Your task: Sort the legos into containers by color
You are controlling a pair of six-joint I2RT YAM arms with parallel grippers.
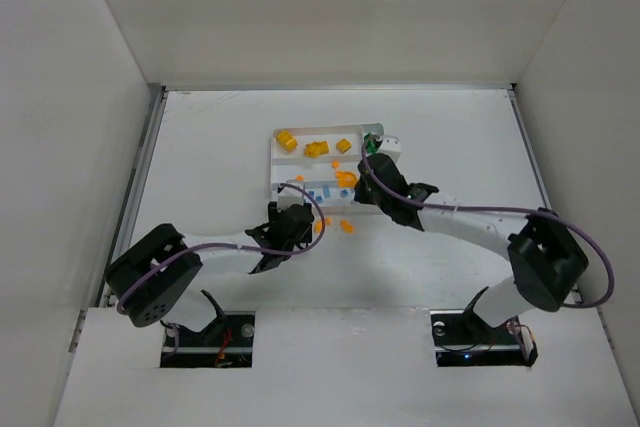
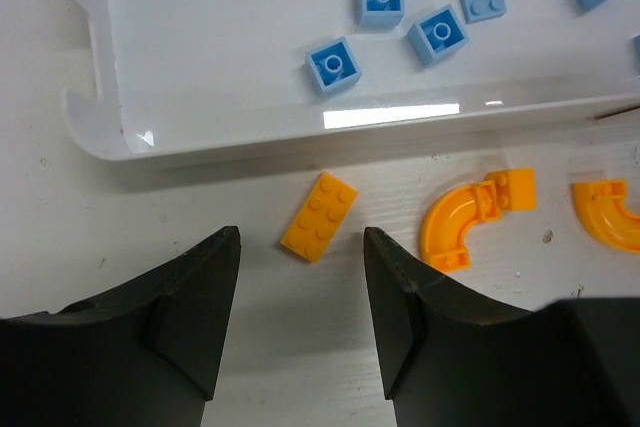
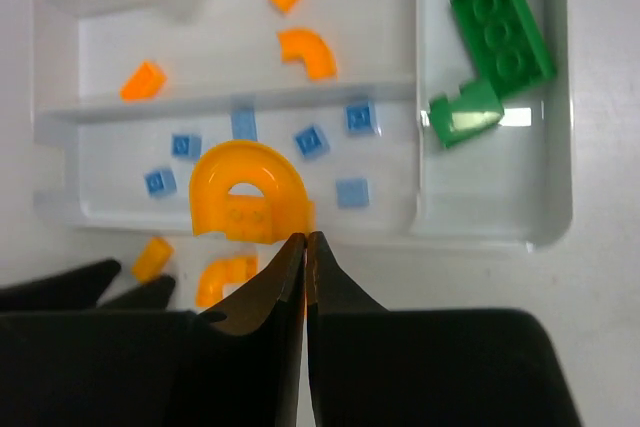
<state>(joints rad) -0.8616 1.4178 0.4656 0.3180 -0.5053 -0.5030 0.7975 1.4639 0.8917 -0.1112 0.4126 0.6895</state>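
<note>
My left gripper (image 2: 300,252) hangs with its jaws apart and empty over a flat orange brick (image 2: 320,215), which lies on the table (image 2: 180,197) just outside the near wall of the tray (image 2: 95,97). My right gripper (image 3: 304,245) is pinched tight on the lower edge of an orange arch (image 3: 240,182), which hangs over the section holding the blue bricks (image 3: 312,140). So I judge two orange pieces are in hand: one held, one about to be picked. The right must reach one section further, where the orange curve (image 3: 308,52) lies, before letting go; the left must drop straight and close across the brick's narrow sides, minding the curved orange piece (image 2: 462,229) nearby
</note>
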